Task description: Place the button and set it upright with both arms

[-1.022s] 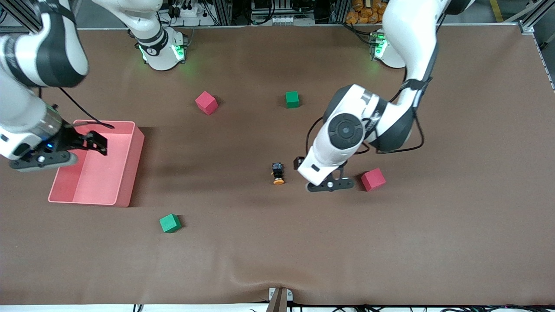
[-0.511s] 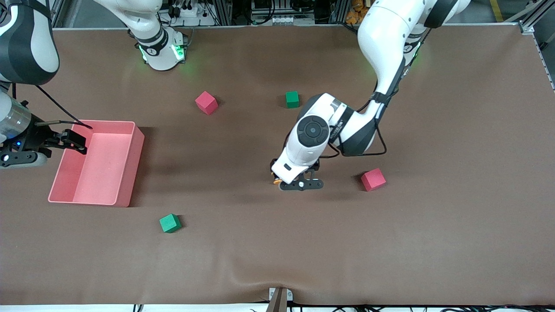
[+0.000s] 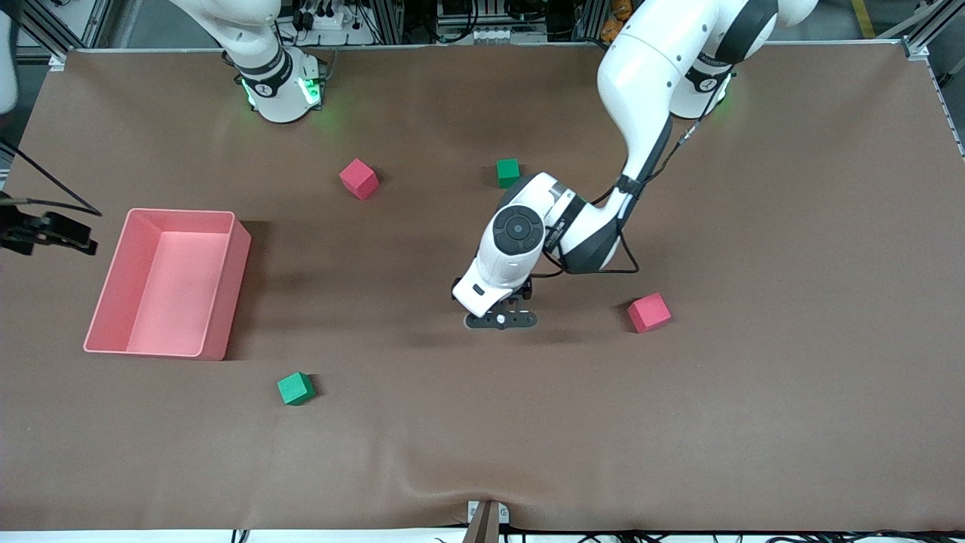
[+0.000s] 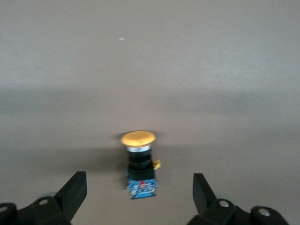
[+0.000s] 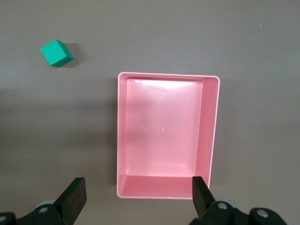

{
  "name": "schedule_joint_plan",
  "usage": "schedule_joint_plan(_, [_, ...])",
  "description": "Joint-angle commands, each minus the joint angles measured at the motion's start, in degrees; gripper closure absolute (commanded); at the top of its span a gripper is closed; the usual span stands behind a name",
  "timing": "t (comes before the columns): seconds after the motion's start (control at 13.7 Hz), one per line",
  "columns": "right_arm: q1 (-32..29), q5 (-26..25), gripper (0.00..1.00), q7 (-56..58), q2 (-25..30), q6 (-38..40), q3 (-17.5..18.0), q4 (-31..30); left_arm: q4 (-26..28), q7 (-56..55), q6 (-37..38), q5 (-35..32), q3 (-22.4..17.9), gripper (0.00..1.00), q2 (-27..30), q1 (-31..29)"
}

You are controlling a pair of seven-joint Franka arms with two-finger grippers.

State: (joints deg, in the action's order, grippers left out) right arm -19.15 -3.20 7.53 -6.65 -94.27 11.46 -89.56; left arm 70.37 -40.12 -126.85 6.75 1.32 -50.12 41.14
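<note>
One button (image 4: 139, 164), two red cubes (image 3: 358, 179), two green cubes (image 3: 295, 388); left gripper (image 4: 139, 197) gapes empty over the button, right gripper (image 5: 136, 199) gapes empty above the pink bin (image 5: 123, 140).

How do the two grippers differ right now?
The left gripper hangs low at mid-table with the button lying between its fingers; the right gripper is at the table's edge, above the pink bin. The left has something to grab, the right nothing. Both are open.
</note>
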Motion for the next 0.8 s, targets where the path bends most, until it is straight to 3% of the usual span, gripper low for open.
schedule_joint_plan(0.0, [0.6, 0.7, 0.00, 0.0, -0.6, 1.7, 1.5, 2.7, -1.3, -0.9, -3.0, 1.0, -0.6, 0.00, -2.4, 1.2])
schedule_joint_plan(0.37, [3.4, 1.1, 0.00, 0.1, 0.8, 2.8, 1.3, 3.0, -0.7, -0.9, -2.9, 0.8, -0.8, 0.00, -3.3, 1.1])
schedule_joint_plan(0.44, [6.0, 1.1, 0.00, 0.1, 2.0, 2.9, 0.0, 2.0, -0.7, -0.8, -2.9, 0.8, -0.8, 0.09, -3.7, 1.2])
schedule_joint_plan(0.51, [9.4, 1.2, 0.00, 0.1, 3.1, 3.4, -4.0, 1.0, -0.7, -0.6, -3.1, 0.8, -0.8, 0.14, -4.0, 1.1])
schedule_joint_plan(0.58, [12.3, 1.5, 0.00, 0.1, 3.5, 3.5, -7.4, 0.7, -0.8, -0.7, -3.1, 0.8, -0.8, 0.14, -4.6, 1.3])
schedule_joint_plan(0.73, [13.1, 2.0, 0.00, 0.2, 4.3, 3.7, -9.2, 0.3, -0.6, -0.5, -3.1, 0.6, -0.8, 0.15, -4.6, 1.2])
